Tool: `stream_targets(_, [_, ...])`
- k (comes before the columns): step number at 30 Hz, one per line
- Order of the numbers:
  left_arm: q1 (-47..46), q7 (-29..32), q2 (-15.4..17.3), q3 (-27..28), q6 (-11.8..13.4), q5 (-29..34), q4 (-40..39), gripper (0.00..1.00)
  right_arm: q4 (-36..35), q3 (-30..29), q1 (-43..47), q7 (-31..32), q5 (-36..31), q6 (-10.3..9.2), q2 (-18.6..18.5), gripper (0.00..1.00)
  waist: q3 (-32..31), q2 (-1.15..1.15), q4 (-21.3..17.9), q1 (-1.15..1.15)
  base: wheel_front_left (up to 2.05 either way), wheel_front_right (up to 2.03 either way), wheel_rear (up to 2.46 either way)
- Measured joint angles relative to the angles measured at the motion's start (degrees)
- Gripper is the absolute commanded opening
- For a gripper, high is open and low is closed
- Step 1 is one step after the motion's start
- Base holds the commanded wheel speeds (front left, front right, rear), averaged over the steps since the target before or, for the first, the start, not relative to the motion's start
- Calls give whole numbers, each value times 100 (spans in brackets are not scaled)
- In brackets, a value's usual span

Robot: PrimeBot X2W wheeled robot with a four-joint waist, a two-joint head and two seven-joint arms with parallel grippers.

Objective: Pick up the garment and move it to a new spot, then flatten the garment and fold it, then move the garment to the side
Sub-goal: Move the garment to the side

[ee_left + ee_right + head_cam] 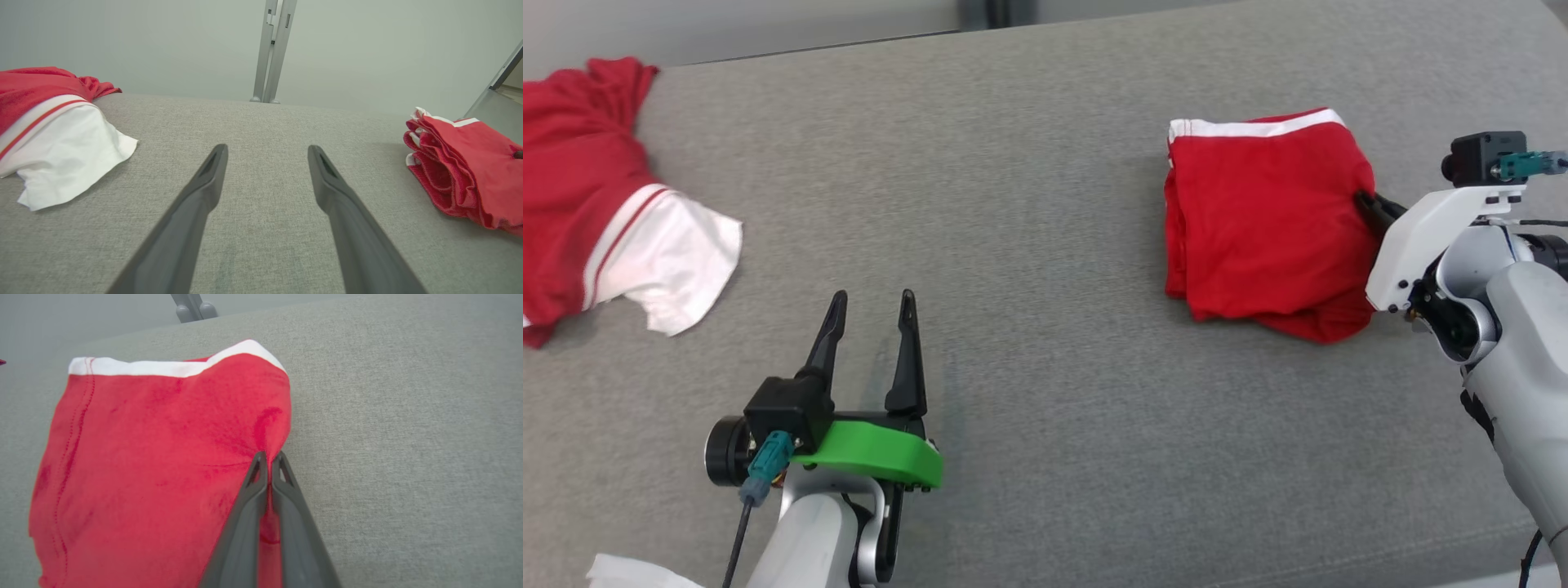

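A folded red garment with a white band along its far edge lies on the right part of the grey surface; the left wrist view has it as a layered stack at the right. My right gripper is shut on the garment's right edge, and the right wrist view shows red cloth pinched between the closed fingers. Low and left of centre, my left gripper stands open over bare surface with nothing between its fingers.
A second red and white garment lies spread at the far left, also in the left wrist view. The grey padded surface ends at a back edge with a metal post behind it. A white scrap shows bottom left.
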Motion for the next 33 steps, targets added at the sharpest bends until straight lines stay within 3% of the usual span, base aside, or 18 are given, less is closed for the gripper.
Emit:
stream_targets(8, [-310, 149, 62, -185, -45, 165, -12, 100, 376, -22, -186, -346, 15, -1, -11, 0, 263, 0, -908, 0, 0, 0, 0])
stream_targets(14, [-349, 219, 152, -189, -13, 182, -142, 100, 580, 109, -419, -569, -176, 0, -119, 0, 529, 0, -1172, 0, 0, 0, 0])
stream_targets(21, [-405, 242, 236, -152, 65, 185, -337, 100, 991, 137, -921, -836, -692, 1, -483, 0, 731, 0, -893, 0, 0, 0, 0])
stream_targets(33, [-410, 216, 301, -93, 182, 180, -584, 100, 1694, -389, -1479, -925, -1070, 2, -1528, 0, 1017, 0, -69, 0, 0, 0, 0])
